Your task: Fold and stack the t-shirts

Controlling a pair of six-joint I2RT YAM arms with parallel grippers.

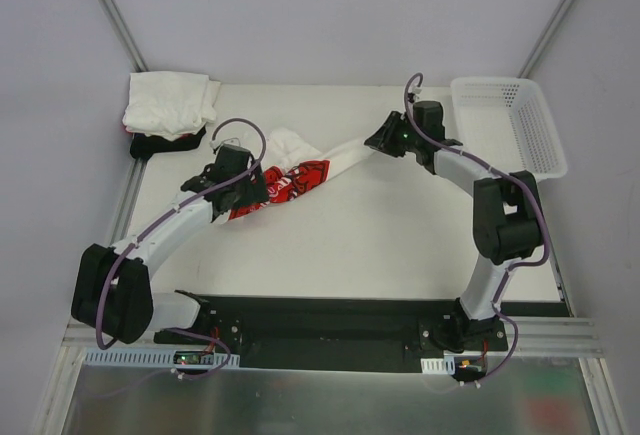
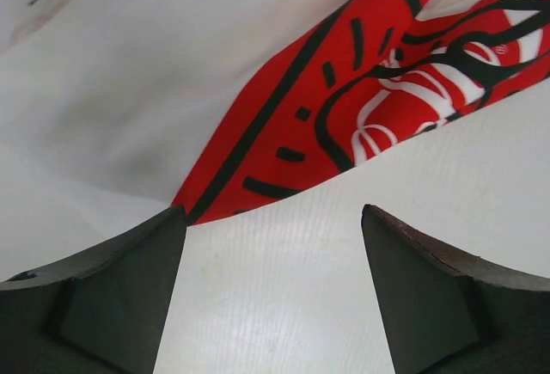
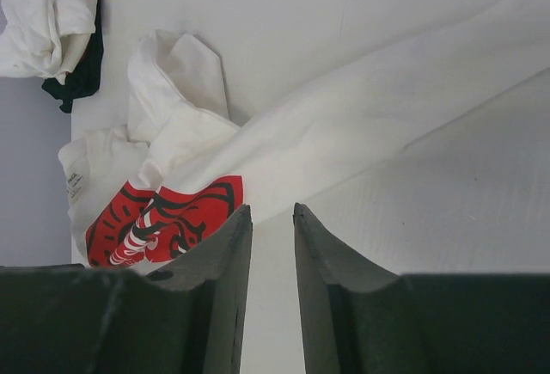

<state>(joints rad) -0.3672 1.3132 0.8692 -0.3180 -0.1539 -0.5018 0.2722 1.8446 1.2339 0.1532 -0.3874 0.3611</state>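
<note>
left hand [image 2: 273, 219] released over printed t-shirt [image 2: 284, 116] | right hand [image 3: 272, 211] nearly clenched, grasp unclear

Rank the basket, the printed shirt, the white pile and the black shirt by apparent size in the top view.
1. Basket.
2-3. Printed shirt and white pile: too alike to rank; an arm hides part of the shirt.
4. Black shirt, only an edge showing.

Place: robot lab cell.
Walls: plain grey panels [image 1: 330, 15], alu frame rails [image 1: 112, 10].
Rig: L arm [image 1: 165, 230], R arm [image 1: 465, 167] bolted at near counter [image 1: 400, 245] edge.
</note>
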